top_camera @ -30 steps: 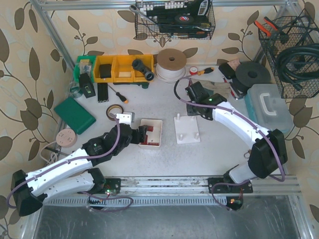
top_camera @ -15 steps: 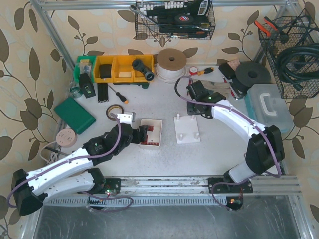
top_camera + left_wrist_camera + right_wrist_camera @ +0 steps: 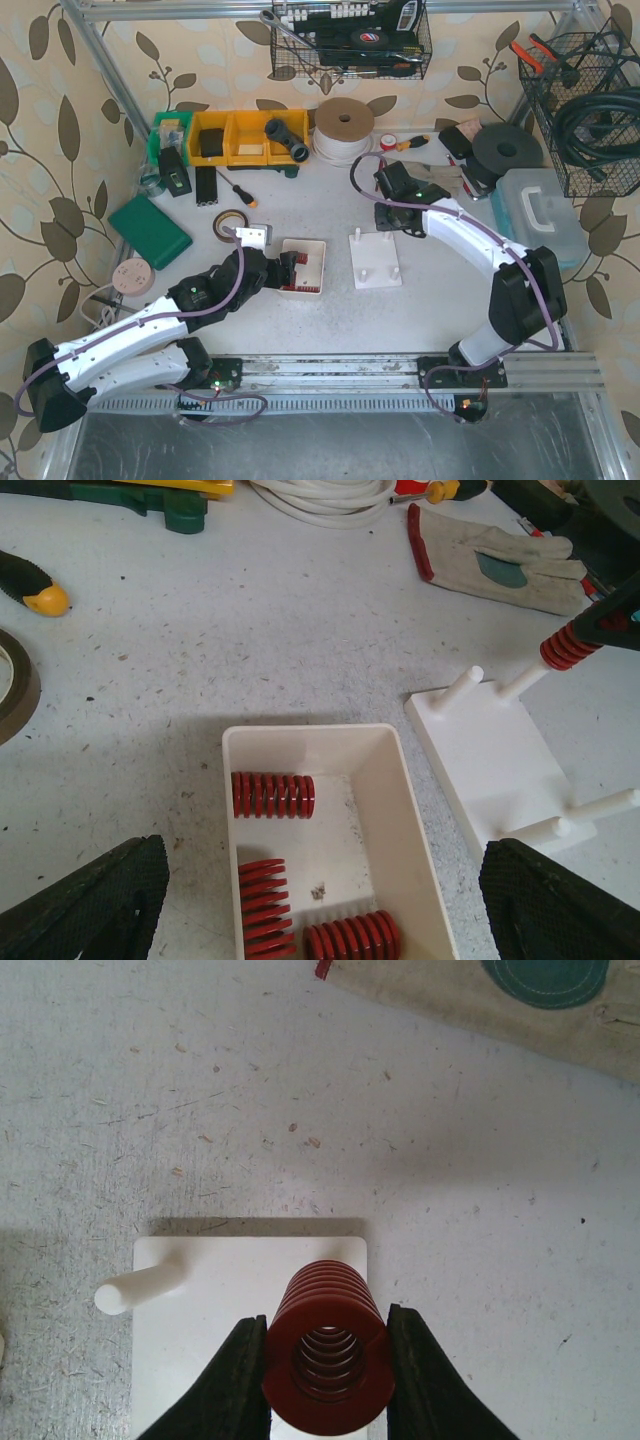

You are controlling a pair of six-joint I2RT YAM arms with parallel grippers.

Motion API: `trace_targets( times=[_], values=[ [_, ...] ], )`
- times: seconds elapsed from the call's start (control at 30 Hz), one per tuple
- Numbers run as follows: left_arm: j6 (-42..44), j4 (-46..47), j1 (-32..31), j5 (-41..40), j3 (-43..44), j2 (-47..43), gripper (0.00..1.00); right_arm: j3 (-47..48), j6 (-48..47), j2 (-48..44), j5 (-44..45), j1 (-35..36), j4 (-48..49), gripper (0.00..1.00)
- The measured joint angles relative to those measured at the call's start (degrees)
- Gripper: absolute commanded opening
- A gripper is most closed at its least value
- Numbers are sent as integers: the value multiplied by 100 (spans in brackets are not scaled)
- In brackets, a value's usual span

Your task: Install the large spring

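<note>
Cannot tell whether the large spring [image 3: 327,1320] is threaded onto the peg below or only meeting its tip: masked by the coils in the right wrist view, half cut off at the frame edge in the left. Barely visible from above, tucked under the right gripper [image 3: 327,1360]. In the white tray [image 3: 310,731], toward the near edge left of centre: three red springs [image 3: 272,795], lying flat. Large spring red, tightly coiled, pinched between the right jaws over the far right corner of the peg base [image 3: 490,770], mid-table. Left gripper [image 3: 325,905] spread wide above the tray, holding nothing.
</note>
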Motion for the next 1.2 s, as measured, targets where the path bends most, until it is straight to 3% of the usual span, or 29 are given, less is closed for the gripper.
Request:
trace_targets(
  times=[1.2],
  values=[
    [0,87,0,-2,0,0,87,0,0,404,-195,-103,17,0]
  ],
)
